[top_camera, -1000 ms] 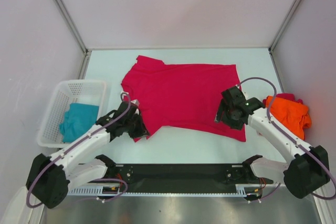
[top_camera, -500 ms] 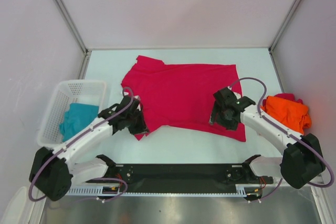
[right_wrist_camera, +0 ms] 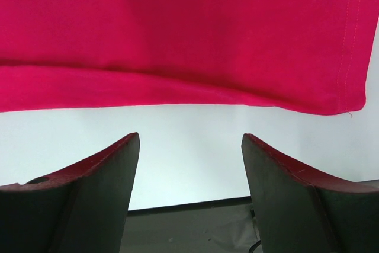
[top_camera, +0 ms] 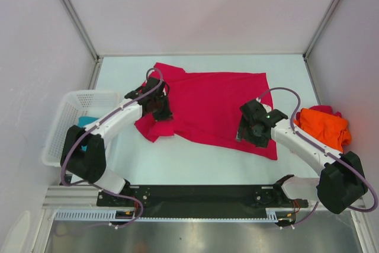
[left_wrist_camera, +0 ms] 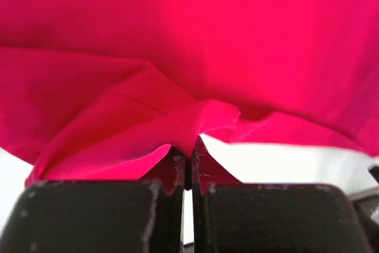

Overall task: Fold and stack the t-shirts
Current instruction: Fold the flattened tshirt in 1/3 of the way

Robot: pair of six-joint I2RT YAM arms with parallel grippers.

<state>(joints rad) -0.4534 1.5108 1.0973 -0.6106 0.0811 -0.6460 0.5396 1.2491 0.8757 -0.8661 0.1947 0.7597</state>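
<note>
Now that my left gripper (top_camera: 159,106), pinched shut on a sleeve of the crimson-pink t-shirt (top_camera: 213,102), has dragged it inward, folding's begun; my right gripper (top_camera: 251,128) hovers wide open, hem just ahead.

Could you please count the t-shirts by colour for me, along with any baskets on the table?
crimson-pink t-shirt, spread on the table: 1
orange t-shirt, bunched at the right edge: 1
crimson t-shirt, behind the orange one: 1
teal t-shirt, in the basket: 1
white mesh basket: 1
Total: 5 things, 4 of them t-shirts
</note>
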